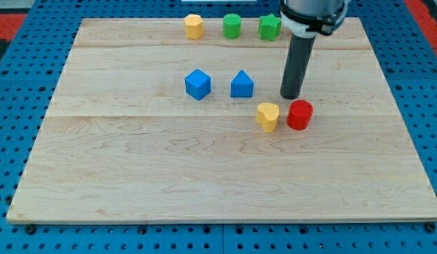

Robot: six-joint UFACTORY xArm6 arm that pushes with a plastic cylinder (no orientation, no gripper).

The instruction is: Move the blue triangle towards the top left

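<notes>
The blue triangle (241, 85) sits on the wooden board (133, 169) a little above its middle. A blue cube (198, 84) lies just to its left. My tip (291, 96) stands on the board to the right of the blue triangle, with a gap between them. It is just above the red cylinder (300, 115) and the yellow heart-shaped block (267, 116).
Along the board's top edge lie a yellow hexagonal block (195, 26), a green cylinder (232, 26) and a green star-shaped block (270, 27). The arm's body (313, 14) hangs over the top right. A blue pegboard surface (13, 85) surrounds the board.
</notes>
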